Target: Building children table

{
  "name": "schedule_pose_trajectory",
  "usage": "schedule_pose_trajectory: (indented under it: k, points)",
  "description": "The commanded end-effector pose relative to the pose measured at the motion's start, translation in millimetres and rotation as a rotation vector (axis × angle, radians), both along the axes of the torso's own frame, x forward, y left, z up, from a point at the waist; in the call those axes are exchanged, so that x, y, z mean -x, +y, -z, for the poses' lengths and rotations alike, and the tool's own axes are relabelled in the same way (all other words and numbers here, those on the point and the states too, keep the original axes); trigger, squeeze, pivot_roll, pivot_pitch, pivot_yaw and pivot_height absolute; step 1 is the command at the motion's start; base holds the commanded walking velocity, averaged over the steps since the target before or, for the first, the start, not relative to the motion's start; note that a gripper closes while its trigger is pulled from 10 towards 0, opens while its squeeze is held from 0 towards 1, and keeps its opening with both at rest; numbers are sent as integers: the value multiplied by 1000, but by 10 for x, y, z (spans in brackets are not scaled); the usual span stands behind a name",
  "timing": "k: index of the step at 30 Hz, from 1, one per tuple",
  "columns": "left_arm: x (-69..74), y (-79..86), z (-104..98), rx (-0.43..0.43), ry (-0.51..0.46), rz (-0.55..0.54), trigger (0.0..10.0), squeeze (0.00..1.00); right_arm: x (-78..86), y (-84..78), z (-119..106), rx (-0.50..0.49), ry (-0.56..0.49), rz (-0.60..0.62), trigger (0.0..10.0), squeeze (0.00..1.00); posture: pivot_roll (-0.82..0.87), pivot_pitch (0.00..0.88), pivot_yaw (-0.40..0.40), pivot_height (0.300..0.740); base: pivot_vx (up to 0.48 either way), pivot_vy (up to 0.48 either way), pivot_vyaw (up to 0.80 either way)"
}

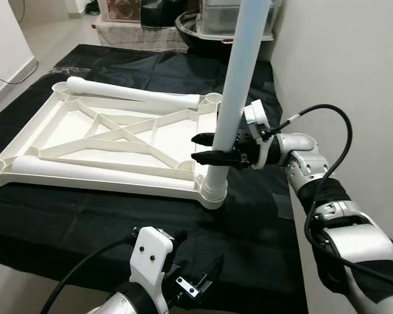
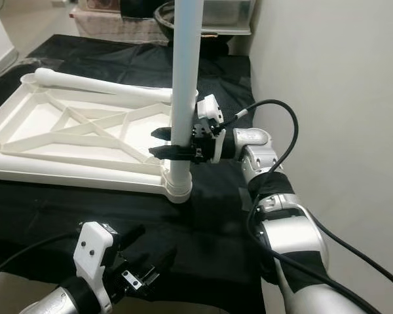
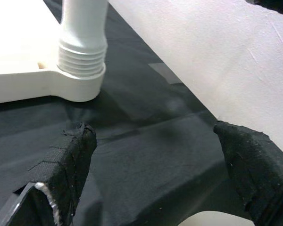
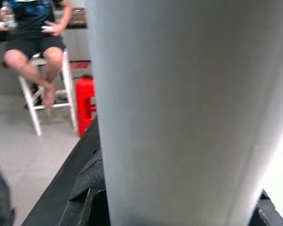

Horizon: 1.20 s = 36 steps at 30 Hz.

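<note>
White plastic table leg [image 1: 239, 85] stands in the upturned white tabletop's [image 1: 85, 134] corner socket, clenched by the right gripper [image 1: 213, 149]; keep it plumb while twisting, left gripper [image 3: 165, 174] released nearby.

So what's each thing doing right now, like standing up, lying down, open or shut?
White plastic tabletop frame: lying upside down on the black cloth.
Upright white table leg: standing in the near corner socket, threads showing.
Two other white legs: lying on the frame.
Right gripper: closed around the upright leg.
Left gripper: open, holding nothing.
</note>
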<state>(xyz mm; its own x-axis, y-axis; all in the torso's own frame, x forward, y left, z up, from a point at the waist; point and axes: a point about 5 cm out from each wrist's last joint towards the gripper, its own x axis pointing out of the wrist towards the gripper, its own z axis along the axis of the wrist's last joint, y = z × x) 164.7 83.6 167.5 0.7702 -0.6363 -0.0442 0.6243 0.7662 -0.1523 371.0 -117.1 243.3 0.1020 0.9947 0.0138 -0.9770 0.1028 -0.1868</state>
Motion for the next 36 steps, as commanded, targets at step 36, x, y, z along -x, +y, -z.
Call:
schedule_pose_trajectory:
  k: [36]
  points:
    - [-193,23,10,-5,-39,-67,10000,0,-255,77,556,-87,224,1226,10000,0,219,178,-90,740,0,0,0]
